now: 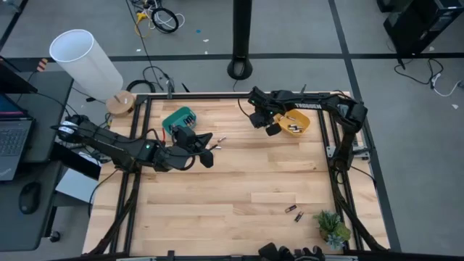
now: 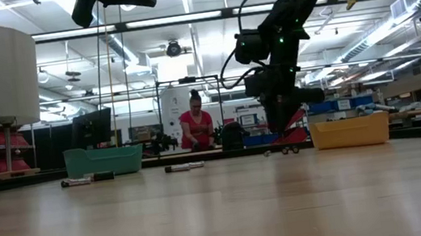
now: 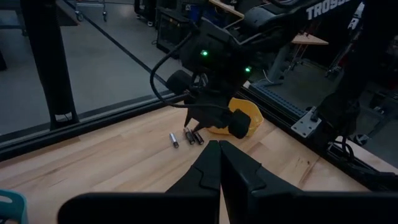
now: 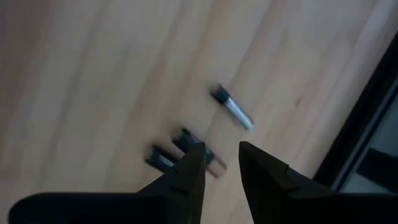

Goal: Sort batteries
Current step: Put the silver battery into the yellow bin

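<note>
The left claw point(image 1: 206, 150), its fingers pressed together and empty, hovers over the table point(image 1: 217, 203) just beside the teal bin point(image 1: 179, 119), which has batteries in it. The right arm, lettered "TROSSEN", holds the right claw point(image 4: 217, 165) with fingers apart and nothing between them, right above three batteries point(image 3: 188, 137) lying on the wood. Just beyond that claw sits the orange bin point(image 1: 297, 121) with batteries inside, and two more batteries point(image 1: 293, 212) lie well away at the table's near edge.

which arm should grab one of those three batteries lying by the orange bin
Right. The right gripper hangs open just above the batteries; the left gripper is shut and farther left, near the teal bin.
</note>
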{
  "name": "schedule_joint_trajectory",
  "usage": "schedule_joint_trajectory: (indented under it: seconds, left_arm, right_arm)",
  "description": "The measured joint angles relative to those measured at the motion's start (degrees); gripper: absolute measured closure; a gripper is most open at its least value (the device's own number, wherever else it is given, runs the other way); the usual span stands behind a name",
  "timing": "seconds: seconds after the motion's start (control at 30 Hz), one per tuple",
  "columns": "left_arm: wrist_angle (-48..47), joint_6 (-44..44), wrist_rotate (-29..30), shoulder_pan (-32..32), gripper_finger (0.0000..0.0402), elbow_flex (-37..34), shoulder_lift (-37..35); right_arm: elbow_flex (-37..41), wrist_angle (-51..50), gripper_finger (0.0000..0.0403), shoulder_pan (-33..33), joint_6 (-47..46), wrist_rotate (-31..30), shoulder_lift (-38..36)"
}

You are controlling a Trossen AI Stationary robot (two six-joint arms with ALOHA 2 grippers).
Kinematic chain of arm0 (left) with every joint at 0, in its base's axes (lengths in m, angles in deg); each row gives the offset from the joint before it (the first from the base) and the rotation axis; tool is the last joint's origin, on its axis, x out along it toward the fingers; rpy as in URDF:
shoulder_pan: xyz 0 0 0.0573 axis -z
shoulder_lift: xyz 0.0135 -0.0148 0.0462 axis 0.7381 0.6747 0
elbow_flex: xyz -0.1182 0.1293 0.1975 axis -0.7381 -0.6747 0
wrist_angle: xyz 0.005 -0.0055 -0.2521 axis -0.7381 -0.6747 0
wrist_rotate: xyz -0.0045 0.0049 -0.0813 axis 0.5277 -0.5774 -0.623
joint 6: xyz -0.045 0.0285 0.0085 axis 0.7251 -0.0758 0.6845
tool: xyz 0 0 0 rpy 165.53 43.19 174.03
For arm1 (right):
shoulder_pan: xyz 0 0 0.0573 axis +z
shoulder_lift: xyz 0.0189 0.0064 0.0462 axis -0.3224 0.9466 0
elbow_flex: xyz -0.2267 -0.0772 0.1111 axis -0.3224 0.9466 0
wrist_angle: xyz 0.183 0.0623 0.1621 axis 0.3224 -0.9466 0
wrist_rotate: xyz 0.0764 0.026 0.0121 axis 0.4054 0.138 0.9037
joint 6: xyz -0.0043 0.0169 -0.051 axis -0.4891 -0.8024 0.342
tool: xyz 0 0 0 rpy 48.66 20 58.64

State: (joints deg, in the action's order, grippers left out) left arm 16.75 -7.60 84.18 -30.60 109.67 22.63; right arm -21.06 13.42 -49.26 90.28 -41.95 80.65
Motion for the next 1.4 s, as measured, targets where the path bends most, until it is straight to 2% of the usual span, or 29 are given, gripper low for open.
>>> schedule_joint_trajectory:
  seconds: [0.23, 0.43, 0.63, 0.8, 0.93, 1.03, 1.23, 1.4]
  left_arm:
    - [-0.2, -0.3, 0.0, 0.0, 0.0389, 0.0, 0.0]
    - [-0.4, -0.5, 0.0, 0.0, 0.0389, 0.0, 0.0]
    - [-0.4, -0.5, 0.0, 0.0, 0.0389, 0.0, 0.0]
    - [-0.5, -0.5, -0.3, 0.0, 0.0389, 0.0, 0.0]
    - [-0.5, -0.5, -1.2, 0.0, 0.0389, 0.0, 0.0]
    - [-0.5, -0.7, -1.3, 0.0, 0.0389, 0.0, 0.0]
    - [-0.5, -1.9, -1.4, 0.0, 0.0389, 0.0, 0.0]
    - [-0.5, -2.0, -1.4, 0.0, 0.0389, 0.0, 0.0]
  right_arm:
    - [0.3, 0.1, 0.0300, -1.3, 2.7, -1.5, 2.0]
    - [0.2, 4.3, 0.0300, -0.8, 4.0, -1.3, 3.1]
    - [0.2, 4.5, 0.0300, -0.6, 4.4, -1.5, 6.1]
    - [0.1, 5.1, 0.0300, 0.4, 5.7, -4.1, 8.1]
    - [0.1, 5.2, 0.0303, 0.6, 5.6, -3.3, 8.3]
    - [0.1, 4.9, 0.0320, 0.6, 4.8, -1.5, 8.3]
    - [0.0, 3.9, 0.0381, 0.7, 1.3, 4.8, 8.5]
    - [0.0, 3.9, 0.0388, 2.0, 1.1, 6.0, 8.5]
